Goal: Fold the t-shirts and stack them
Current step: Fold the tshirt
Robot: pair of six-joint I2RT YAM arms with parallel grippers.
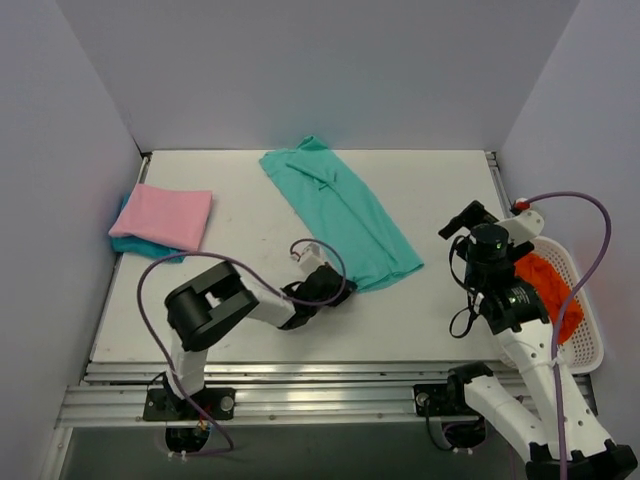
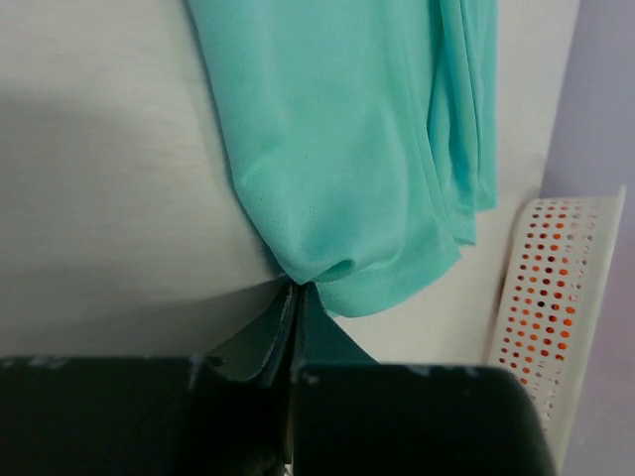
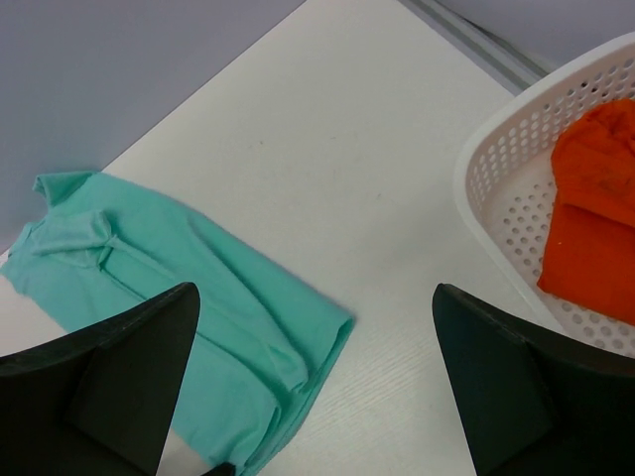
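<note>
From the top: shows a mint shirt (image 1: 340,215) spread long and diagonal on the counter (image 1: 250,330), running from far centre toward near right of centre. Finds the left end effector (image 1: 340,290) low at that shirt's near hem, clamped together on the fabric. Places a folded pink shirt (image 1: 168,217) at the far left, lying on a turquoise shirt (image 1: 128,243) visible only along the left and near edges. Has the right end effector (image 1: 468,222) raised at the right, fingers apart, holding nothing, clear of the mint shirt. Puts a white basket (image 1: 590,345) at the counter's right edge, with an orange cloth (image 1: 545,285) inside.

From the left wrist: shows the left end effector (image 2: 295,307) pressed shut on a bunched bit of the mint shirt (image 2: 347,149) hem, the fabric puckered at the pinch and fanning out across the counter (image 2: 99,198). Catches the basket (image 2: 551,307) wall at the right.

From the right wrist: shows the right end effector (image 3: 316,297) with dark fingers (image 3: 119,377) wide apart and nothing between them, above the counter (image 3: 327,149). Takes in the mint shirt (image 3: 198,288) lying flat on one side, and the basket (image 3: 496,169) with the orange cloth (image 3: 595,228) on the other.
</note>
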